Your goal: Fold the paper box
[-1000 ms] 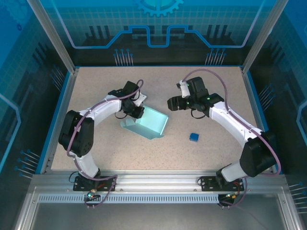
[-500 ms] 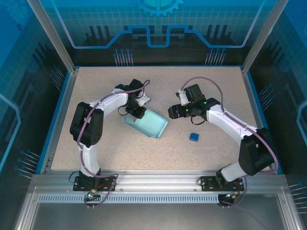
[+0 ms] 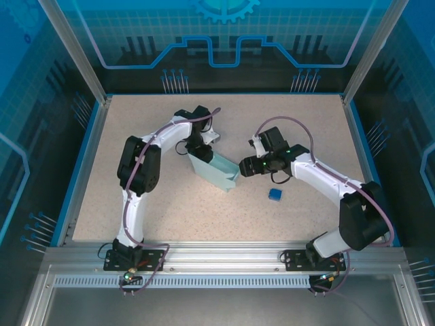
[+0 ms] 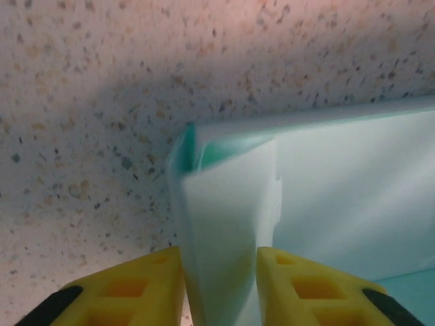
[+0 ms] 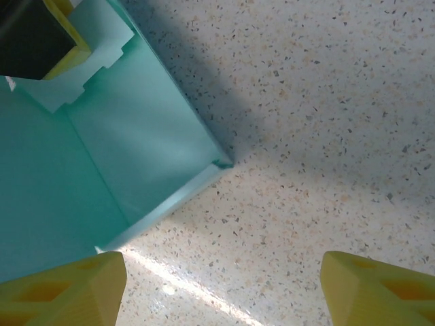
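The paper box is pale aqua card, partly folded and lying flat with its lid raised in the middle of the table. My left gripper is at its far end. In the left wrist view a doubled flap of the paper box fills the gap between the yellow fingers, which stand a little apart and touch it on both sides. My right gripper hovers just right of the box, open wide and empty. In the right wrist view its fingertips span bare table beside the box's inner corner.
A tiny dark blue cube lies on the speckled table just right of the box, below the right forearm. Blue walls and metal posts fence the table on three sides. The left gripper's black and yellow finger shows beyond the box.
The left arm has swung right and raised the box's lid steeply. The right gripper has come down, close to the box's right end.
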Robot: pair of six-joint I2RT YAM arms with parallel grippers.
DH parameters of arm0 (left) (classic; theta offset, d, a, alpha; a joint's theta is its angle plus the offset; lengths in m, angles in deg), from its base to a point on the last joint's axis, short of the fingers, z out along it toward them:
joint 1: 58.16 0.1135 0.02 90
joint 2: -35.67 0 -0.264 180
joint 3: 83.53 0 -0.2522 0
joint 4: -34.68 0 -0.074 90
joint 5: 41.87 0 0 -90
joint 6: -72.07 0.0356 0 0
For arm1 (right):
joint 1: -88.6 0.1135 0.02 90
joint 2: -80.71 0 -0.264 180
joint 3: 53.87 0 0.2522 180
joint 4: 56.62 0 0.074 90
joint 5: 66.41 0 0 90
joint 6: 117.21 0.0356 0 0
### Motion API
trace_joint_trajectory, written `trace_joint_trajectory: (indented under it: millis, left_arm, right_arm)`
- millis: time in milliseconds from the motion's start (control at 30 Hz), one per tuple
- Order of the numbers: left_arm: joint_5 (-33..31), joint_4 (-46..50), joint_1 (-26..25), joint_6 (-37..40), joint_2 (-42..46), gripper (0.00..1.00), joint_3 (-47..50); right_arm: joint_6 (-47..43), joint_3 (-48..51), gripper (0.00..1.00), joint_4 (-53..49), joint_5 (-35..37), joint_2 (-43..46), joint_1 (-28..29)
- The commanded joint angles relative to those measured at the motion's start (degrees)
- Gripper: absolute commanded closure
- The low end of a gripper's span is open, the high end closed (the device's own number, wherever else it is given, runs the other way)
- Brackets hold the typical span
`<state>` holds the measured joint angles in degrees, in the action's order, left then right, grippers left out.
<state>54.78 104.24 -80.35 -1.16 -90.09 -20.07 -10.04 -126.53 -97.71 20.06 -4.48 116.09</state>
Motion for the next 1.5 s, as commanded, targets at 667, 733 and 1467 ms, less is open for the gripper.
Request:
trace_joint_trajectory:
  millis: [667, 733, 1467]
  left_arm:
    - [-1.57, -29.03, 13.38, -26.62, 28.60, 0.40, 20.53]
    - [-4.14, -33.79, 15.41, -30.31, 34.73, 0.40, 29.05]
    - [5.80, -57.14, 9.84, -47.60, 39.02, 0.51, 63.34]
  right_arm:
    - [0.15, -17.40, 0.34, 1.95, -16.15, -24.96, 1.54]
    - [0.42, -15.12, 0.35, 2.51, -16.97, -23.31, 1.47]
    - [10.04, 2.88, 0.35, 15.42, -21.35, -10.19, 3.64]
